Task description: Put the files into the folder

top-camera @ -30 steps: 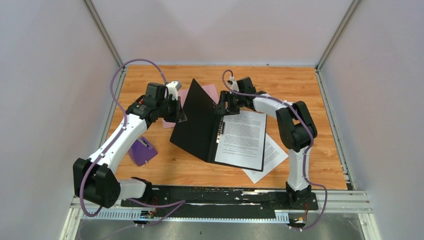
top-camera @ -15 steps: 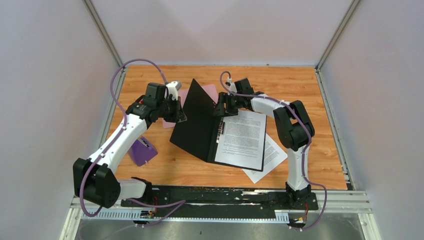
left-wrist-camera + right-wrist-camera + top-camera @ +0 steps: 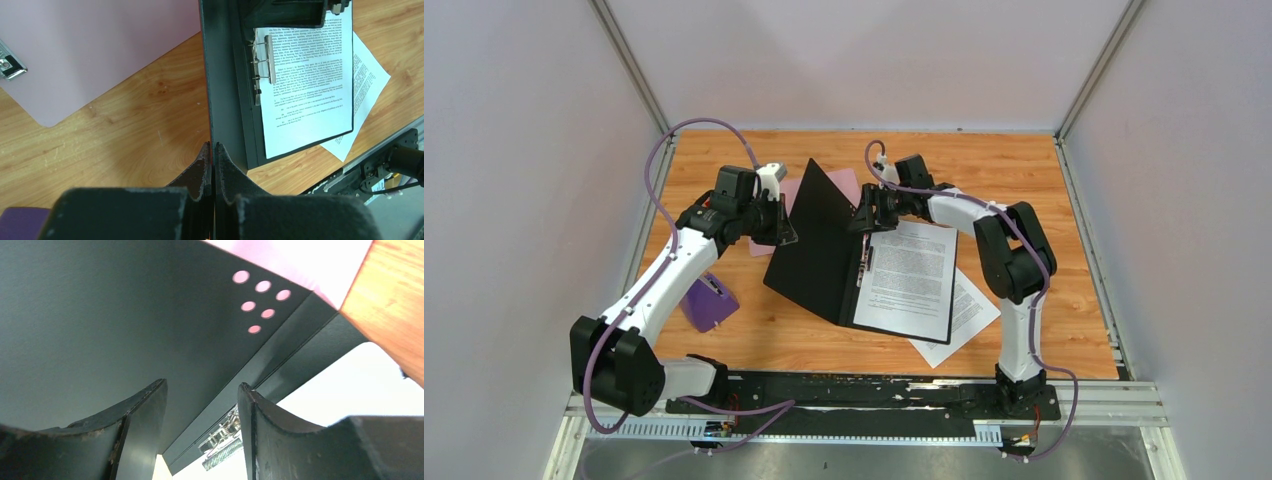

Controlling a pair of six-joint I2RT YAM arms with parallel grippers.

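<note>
- Type of place: a robotics laboratory test cell, purpose-built and enclosed.
- Enclosure: plain white panel walls [image 3: 524, 150] close off the left, far and right sides. Aluminium profile posts [image 3: 629, 65] stand in the far corners.
- Work surface: a wood-grain tabletop [image 3: 1024, 160] forms the floor of the cell, with a metal rail [image 3: 1109, 300] along its right edge.
- Fixed equipment: a left arm [image 3: 659, 285] and a right arm [image 3: 1009, 260] are mounted on a black base plate [image 3: 874, 392] at the near edge.
- Wiring: purple cables [image 3: 709, 120] run exposed along both arms. A slotted cable duct [image 3: 824, 431] lies just nearer than the base plate.
</note>
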